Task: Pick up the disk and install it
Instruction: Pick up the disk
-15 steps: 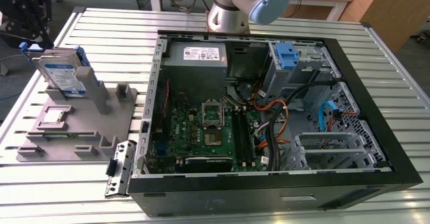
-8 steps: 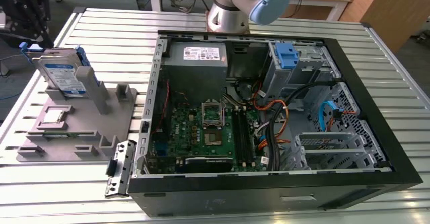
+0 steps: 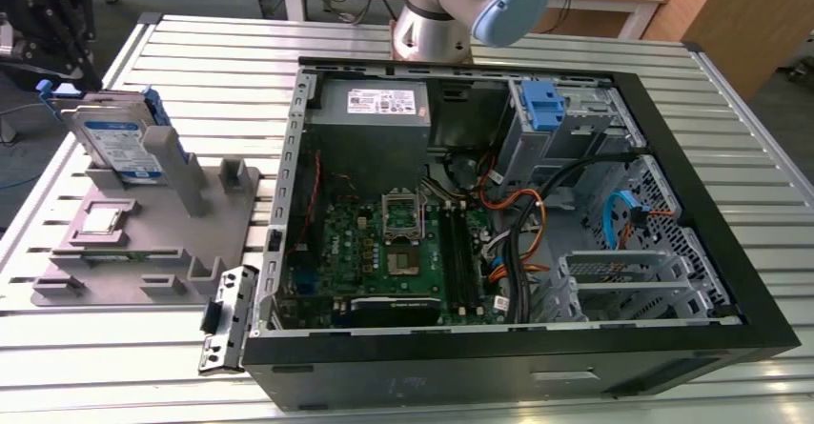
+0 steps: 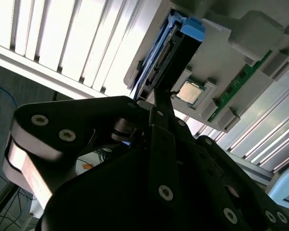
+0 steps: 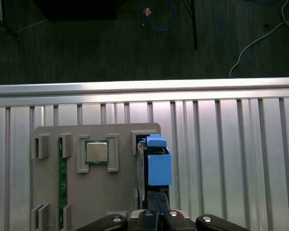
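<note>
The disk (image 3: 121,143) stands on edge in a slot of the grey fixture plate (image 3: 152,243) at the exterior view's left. It is silver with a white-and-blue label and a blue carrier frame. In both wrist views the disk (image 5: 155,166) (image 4: 166,55) is seen edge-on, its blue tab uppermost. My black gripper (image 3: 57,62) hangs above and just beyond the disk, apart from it. Its fingertips (image 5: 157,201) press together with nothing between them, and the gripper (image 4: 158,103) points toward the disk's near end.
An open computer case (image 3: 509,348) lies at the exterior view's centre and right, with motherboard (image 3: 381,243), grey power supply (image 3: 376,110) and a blue-tabbed drive bay (image 3: 543,110). A processor chip (image 5: 96,151) and a green memory stick (image 5: 62,178) sit on the fixture.
</note>
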`<state>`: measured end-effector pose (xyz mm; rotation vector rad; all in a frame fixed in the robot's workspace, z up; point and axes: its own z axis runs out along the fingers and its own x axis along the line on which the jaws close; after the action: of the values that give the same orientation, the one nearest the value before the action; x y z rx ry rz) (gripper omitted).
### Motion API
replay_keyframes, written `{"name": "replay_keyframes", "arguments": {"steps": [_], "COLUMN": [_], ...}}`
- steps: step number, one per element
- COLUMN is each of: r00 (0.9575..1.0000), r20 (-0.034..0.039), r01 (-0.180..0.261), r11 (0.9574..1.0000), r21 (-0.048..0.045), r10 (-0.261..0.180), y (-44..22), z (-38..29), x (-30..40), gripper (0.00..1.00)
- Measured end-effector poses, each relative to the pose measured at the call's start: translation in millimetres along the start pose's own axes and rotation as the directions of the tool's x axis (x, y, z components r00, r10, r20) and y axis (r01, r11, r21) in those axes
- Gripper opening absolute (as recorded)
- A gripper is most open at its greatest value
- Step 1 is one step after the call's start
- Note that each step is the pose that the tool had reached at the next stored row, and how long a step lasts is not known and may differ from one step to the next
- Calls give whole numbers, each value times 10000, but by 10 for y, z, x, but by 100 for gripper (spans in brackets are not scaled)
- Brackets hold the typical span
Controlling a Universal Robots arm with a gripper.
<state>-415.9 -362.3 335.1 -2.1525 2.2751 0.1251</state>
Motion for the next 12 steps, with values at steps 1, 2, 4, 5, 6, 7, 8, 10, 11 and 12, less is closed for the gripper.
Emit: {"name": "replay_keyframes", "arguments": {"steps": [1, 2, 4, 5, 6, 7, 8, 10, 11, 12], "r00": [10000, 10000, 10000, 10000, 10000, 10000, 10000, 10000, 10000, 10000], "r20": [0, 0, 0, 0, 0, 0, -1, 0, 0, 0], "r01": [-12, -21, -23, -23, -23, -23, -23, -23, -24, -24], "r11": [10000, 10000, 10000, 10000, 10000, 10000, 10000, 10000, 10000, 10000], "r21": [-1, -1, -1, -2, -2, -2, -2, -2, -2, -2], "r10": [12, 21, 23, 23, 23, 23, 23, 23, 24, 24], "y": [-3, -4, -4, -4, -4, -4, -4, -4, -4, -4], "z": [0, 0, 0, -1, -1, -1, -1, -1, -1, -1], "x": [0, 0, 0, 0, -1, 0, 0, 0, 0, 0], "gripper": [11, 11, 11, 11, 11, 11, 11, 23, 23, 29]}}
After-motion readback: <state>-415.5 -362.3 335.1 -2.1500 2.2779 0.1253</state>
